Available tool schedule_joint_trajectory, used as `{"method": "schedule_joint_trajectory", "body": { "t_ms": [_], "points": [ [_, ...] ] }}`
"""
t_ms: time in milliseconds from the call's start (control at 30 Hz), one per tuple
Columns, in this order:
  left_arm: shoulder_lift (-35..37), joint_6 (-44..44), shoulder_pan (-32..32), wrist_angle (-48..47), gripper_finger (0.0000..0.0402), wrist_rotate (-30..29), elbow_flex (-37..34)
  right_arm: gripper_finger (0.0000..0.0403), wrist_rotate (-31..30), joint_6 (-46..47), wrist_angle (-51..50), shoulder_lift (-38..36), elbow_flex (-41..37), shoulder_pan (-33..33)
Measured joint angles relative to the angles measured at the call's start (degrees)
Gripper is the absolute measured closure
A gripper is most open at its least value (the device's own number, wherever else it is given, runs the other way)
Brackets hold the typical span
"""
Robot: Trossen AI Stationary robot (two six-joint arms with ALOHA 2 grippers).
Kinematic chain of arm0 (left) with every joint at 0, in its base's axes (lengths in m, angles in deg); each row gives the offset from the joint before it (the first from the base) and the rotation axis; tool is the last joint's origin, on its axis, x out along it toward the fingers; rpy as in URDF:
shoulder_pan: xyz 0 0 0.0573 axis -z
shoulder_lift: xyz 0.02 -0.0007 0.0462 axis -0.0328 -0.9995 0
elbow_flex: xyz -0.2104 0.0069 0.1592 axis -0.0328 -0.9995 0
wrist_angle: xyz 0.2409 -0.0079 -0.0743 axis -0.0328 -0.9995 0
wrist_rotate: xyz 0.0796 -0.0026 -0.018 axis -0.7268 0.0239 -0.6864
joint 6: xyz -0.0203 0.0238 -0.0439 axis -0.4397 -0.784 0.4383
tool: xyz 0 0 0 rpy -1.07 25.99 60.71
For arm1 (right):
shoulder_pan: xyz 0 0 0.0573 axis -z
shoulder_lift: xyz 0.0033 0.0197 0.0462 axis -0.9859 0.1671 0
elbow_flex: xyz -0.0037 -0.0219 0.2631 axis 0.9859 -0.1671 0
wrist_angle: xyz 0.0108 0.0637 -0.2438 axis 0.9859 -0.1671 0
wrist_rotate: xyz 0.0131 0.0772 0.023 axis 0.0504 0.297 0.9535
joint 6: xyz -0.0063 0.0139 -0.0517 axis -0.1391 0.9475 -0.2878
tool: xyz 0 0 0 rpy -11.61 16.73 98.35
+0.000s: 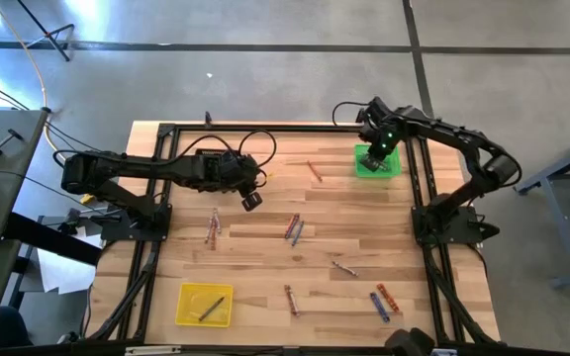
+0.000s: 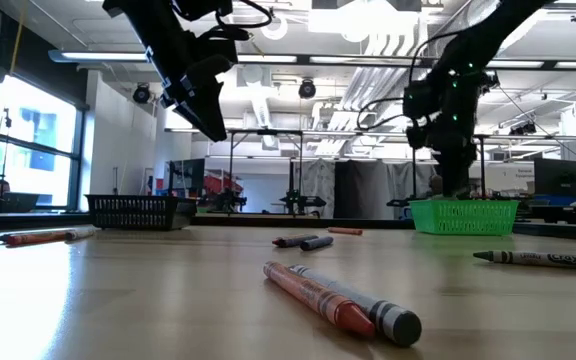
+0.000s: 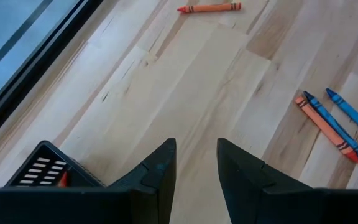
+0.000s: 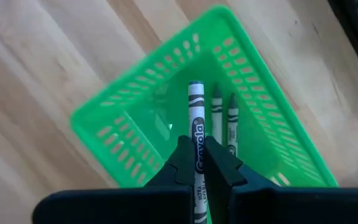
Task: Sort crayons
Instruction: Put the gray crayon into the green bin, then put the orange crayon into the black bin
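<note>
My right gripper (image 4: pixel 194 163) points down over the green basket (image 1: pixel 377 163) at the far right, shut on a grey crayon (image 4: pixel 196 134). Two more grey crayons (image 4: pixel 224 118) lie on the basket's floor. My left gripper (image 3: pixel 196 168) hangs open above bare wood left of the table's middle (image 1: pixel 252 199), nothing between its fingers. Loose crayons lie flat on the table: an orange one (image 3: pixel 209 8), an orange and blue pair (image 3: pixel 329 126), and others (image 1: pixel 343 267) nearer the front. My right gripper pinches the grey crayon between its two fingers, on the wrapped shaft (image 4: pixel 197 155). The crayon lies across the fingers, and an end (image 4: pixel 195 87) sticks out on each side. The fingers come from above, pointing down. The crayon is lifted clear, over the inside of the green basket.
A black basket (image 3: pixel 39 171) holding an orange crayon stands close under my left gripper. A yellow tray (image 1: pixel 205 304) with one crayon sits at the near left. More crayons (image 1: pixel 382 300) lie near the front right. A black frame (image 1: pixel 419 188) borders the table.
</note>
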Motion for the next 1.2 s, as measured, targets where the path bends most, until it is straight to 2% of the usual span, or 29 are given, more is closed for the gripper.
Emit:
{"method": "schedule_joint_trajectory", "body": {
  "t_ms": [233,367,633,767,900,1200],
  "points": [
    [0.0,0.1,0.0,0.0,0.03,0.0,0.0,0.0383,-3.1,3.4,3.6,0.0,-1.6,0.2],
    [0.0,0.1,0.0,0.0,0.03,0.2,0.0,0.0356,-5.2,4.8,3.9,0.0,-1.1,0.2],
    [0.0,-0.4,0.0,0.0,0.03,0.2,0.0,0.0304,-5.3,4.9,2.7,0.0,-1.1,0.2],
    [0.0,-1.3,0.1,0.0,0.03,0.2,0.0,0.0301,-4.9,6.6,2.3,0.0,-1.1,0.0],
    [0.0,-2.5,0.1,0.7,0.03,0.2,0.0,0.03,-1.8,7.4,2.3,-0.2,-1.1,-1.3],
    [0.0,-2.5,0.1,1.3,0.03,0.0,0.0,0.03,1.7,7.9,9.9,-3.6,-1.1,-9.8]
  ]
}}
